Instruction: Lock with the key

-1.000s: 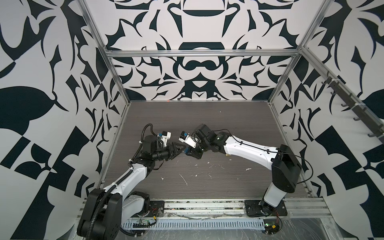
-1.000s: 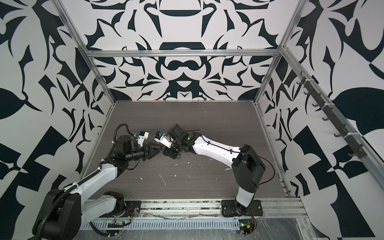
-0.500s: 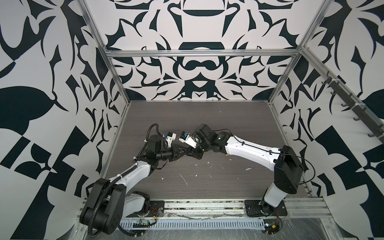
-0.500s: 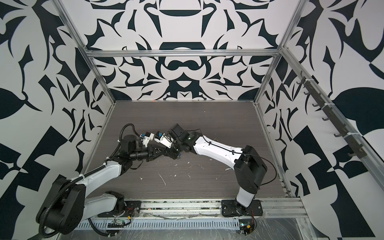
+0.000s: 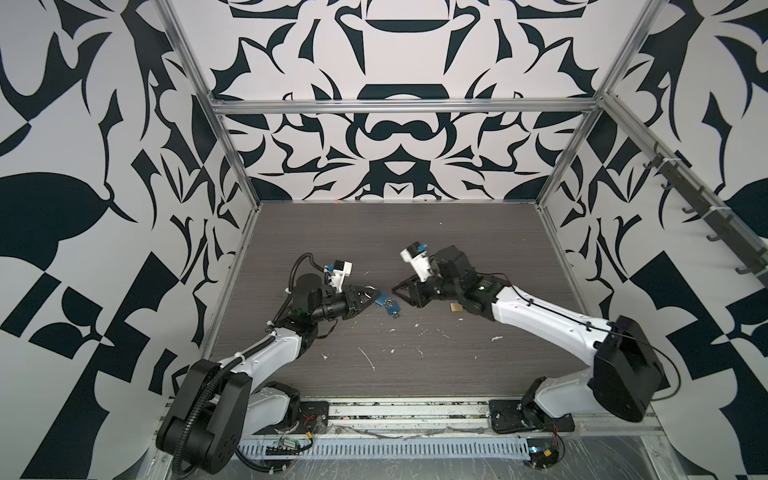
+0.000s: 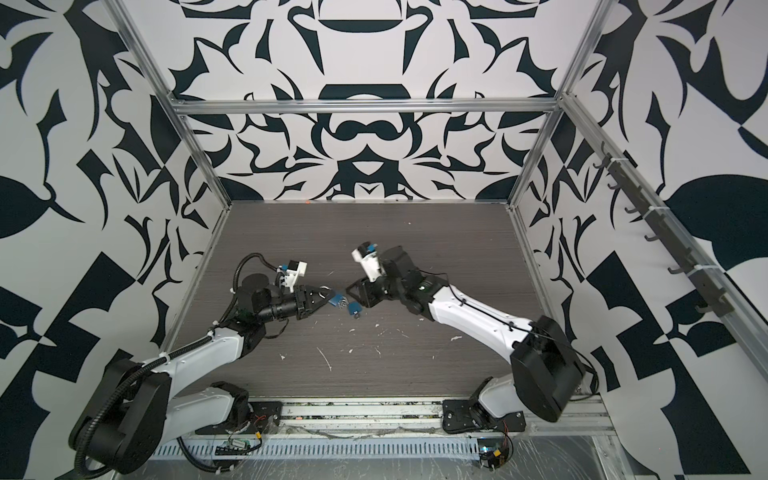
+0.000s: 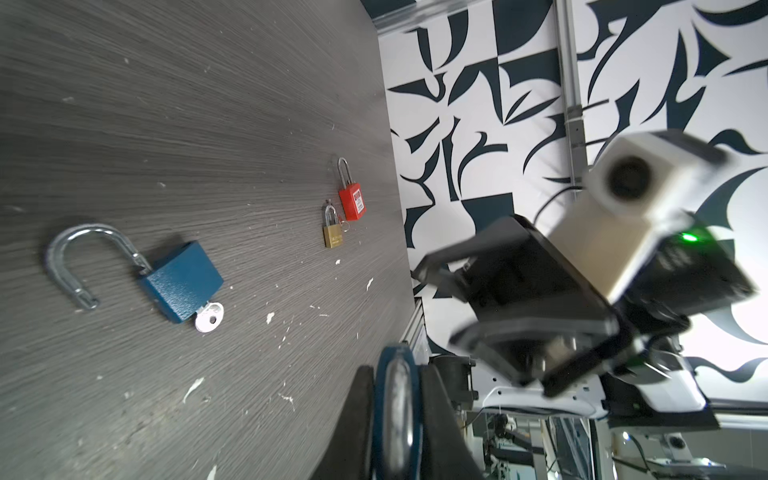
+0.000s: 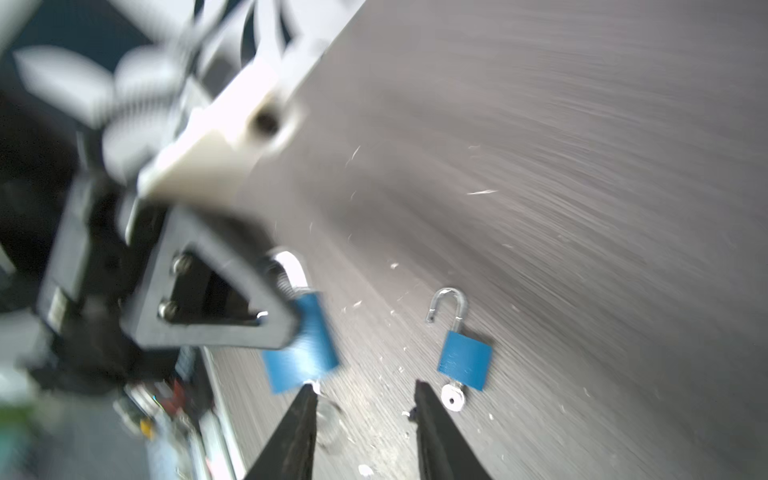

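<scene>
A blue padlock (image 8: 299, 345) hangs well above the table with my left gripper (image 5: 374, 297) shut on its body. Its shackle (image 8: 291, 266) sticks out past the fingers, and it shows edge-on between the pads in the left wrist view (image 7: 395, 411). A second blue padlock (image 7: 178, 282) lies flat with its shackle swung open and a silver key (image 7: 210, 318) in its base. In both top views it sits just right of the held one (image 5: 393, 308) (image 6: 354, 308). My right gripper (image 8: 365, 388) is open and empty, close to both locks.
A red padlock (image 7: 352, 203) and a small brass padlock (image 7: 333, 235) lie farther right; the brass one (image 5: 456, 307) shows beside my right forearm. White flecks litter the dark wood-grain table (image 5: 415, 374). Patterned walls and metal rails enclose it.
My left gripper reached right and shut on the blue padlock. My right gripper pulled back to the right, away from the left one, its opening unchanged.
</scene>
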